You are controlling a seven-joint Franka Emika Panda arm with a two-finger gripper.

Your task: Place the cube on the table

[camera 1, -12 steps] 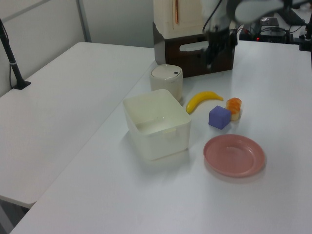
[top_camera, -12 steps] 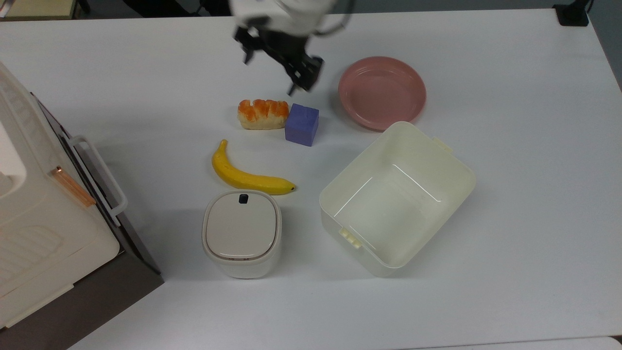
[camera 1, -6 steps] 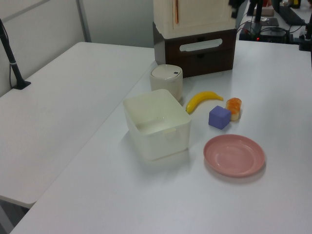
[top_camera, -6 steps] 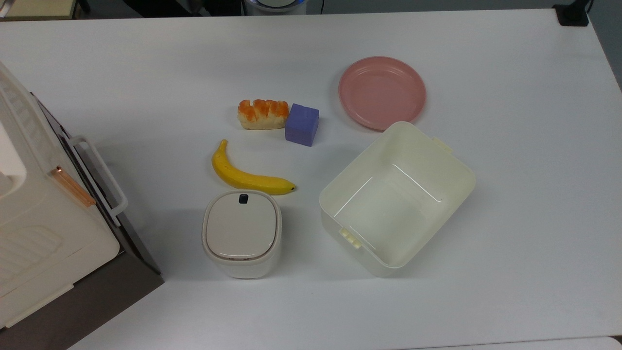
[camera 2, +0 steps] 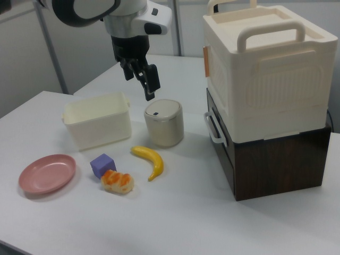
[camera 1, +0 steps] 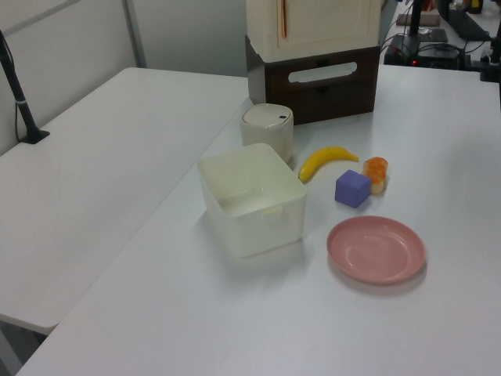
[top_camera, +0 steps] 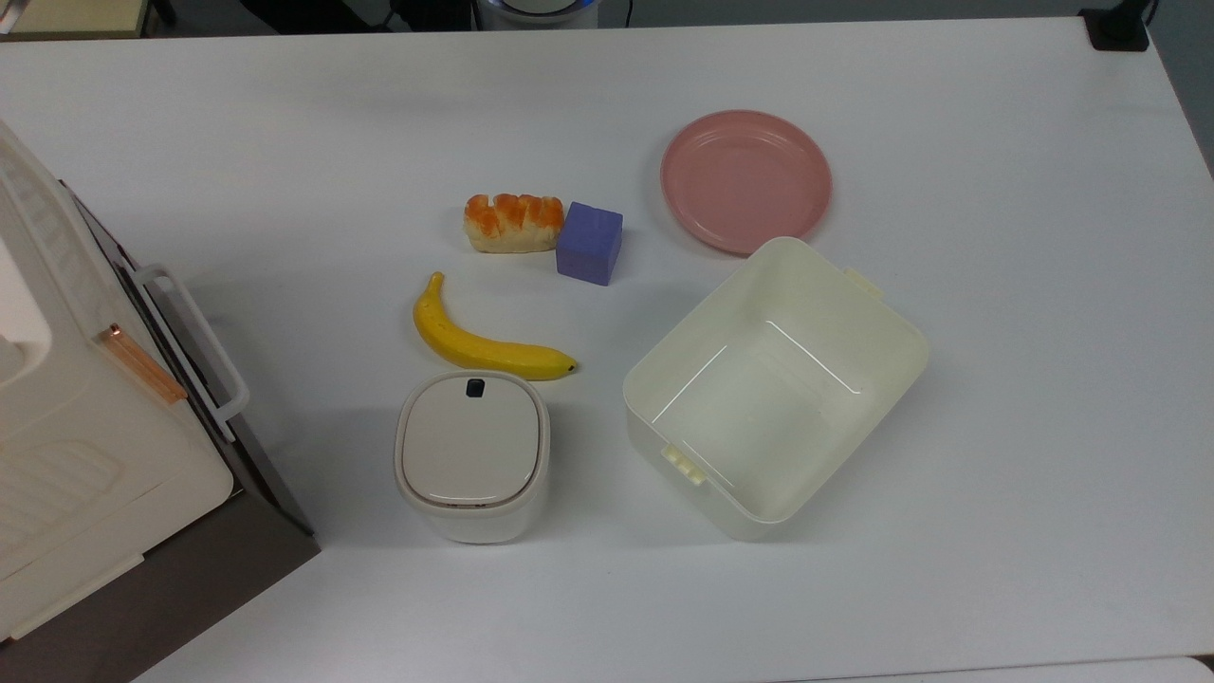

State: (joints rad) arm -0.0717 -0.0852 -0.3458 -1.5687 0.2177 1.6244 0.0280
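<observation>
In the right view the arm's black two-finger gripper [camera 2: 144,81] hangs high above the scene with nothing between its fingers; the fingers are spread wide open. In that picture it appears in front of the round-cornered white lidded container [camera 2: 163,122] and the open cream plastic bin [camera 2: 97,126].

The small matte purple-blue cube [camera 2: 102,165] lies well below the gripper and toward the right view's lower left, resting flat on the large white tabletop [camera 2: 223,223]. In the top view the cube [top_camera: 589,243] touches, or all but touches, the orange-glazed bread piece [top_camera: 513,223] on the top view's left. The yellow banana [top_camera: 482,337] and the pink round plate [top_camera: 745,178] stand apart from it.

Judged from this, the cube is already set down on the table and the task looks complete.
</observation>
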